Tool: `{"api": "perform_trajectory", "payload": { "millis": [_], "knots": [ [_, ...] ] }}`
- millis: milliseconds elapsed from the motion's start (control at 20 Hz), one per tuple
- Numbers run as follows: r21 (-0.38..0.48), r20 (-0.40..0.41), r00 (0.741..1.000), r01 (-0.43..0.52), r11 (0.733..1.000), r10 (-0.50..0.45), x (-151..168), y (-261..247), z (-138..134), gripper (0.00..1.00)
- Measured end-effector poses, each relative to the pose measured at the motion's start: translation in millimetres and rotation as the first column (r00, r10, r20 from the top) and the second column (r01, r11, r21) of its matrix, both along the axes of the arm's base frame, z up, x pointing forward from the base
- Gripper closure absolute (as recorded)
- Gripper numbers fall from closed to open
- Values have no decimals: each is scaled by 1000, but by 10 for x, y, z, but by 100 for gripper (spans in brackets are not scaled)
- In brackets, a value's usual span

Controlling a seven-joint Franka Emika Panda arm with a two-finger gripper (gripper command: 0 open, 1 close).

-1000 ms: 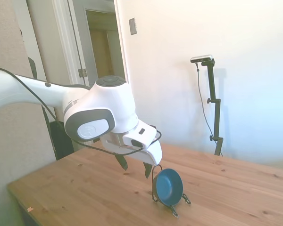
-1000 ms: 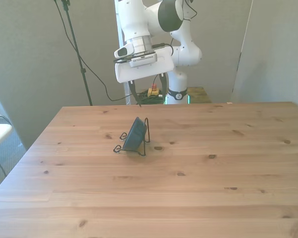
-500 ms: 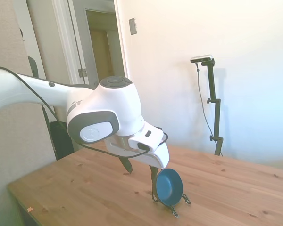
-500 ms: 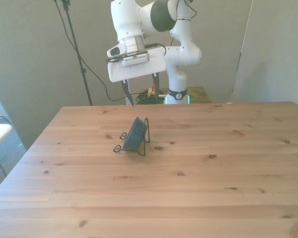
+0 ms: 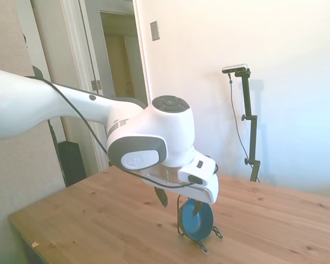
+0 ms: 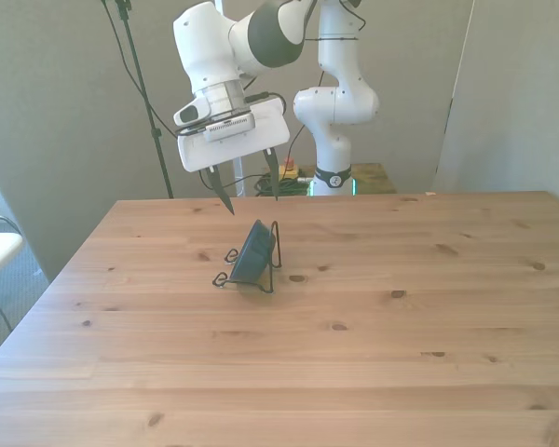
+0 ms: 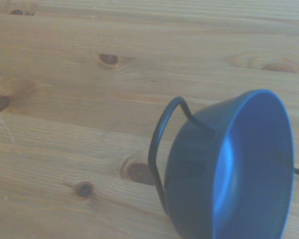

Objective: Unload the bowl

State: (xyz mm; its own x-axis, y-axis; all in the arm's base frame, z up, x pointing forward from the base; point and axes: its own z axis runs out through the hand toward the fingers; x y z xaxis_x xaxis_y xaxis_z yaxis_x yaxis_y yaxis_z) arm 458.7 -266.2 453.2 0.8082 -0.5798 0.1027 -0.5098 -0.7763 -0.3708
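Your smooth dark blue bowl [image 6: 252, 253] stood on edge in a thin black wire stand [image 6: 272, 258], centre-left of the knotty pine bench [image 6: 373, 345], your hand [image 6: 250, 190] released, fingers spread, just above.

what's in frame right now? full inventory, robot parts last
bowl: 1, dark blue, propped on its edge in the wire stand, toward the front view's left on the table.
wire stand: 1, thin black, on the table, its loop against the back of the bowl.
table: 1, light knotty wood, carries the stand and bowl.
door frame: 1, white, behind the table in the side view.
wall plate: 1, grey, high on the white wall beside the doorway.
arm: 1, white, black cable along it.
tool: 1, white body with dark fingers, open, above the bowl and not touching it.
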Motion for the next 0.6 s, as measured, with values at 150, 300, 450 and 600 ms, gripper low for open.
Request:
{"api": "perform_trajectory", "payload": {
  "millis": [150,300,450,600],
  "knots": [
    [35,-16,998,-57,998,58,64,28,-84,0],
    [66,-21,994,-104,992,105,82,31,-109,0],
    [83,3,993,-120,989,120,101,21,-150,0],
    [95,11,991,-135,986,135,133,38,-219,0]
  ]
}}
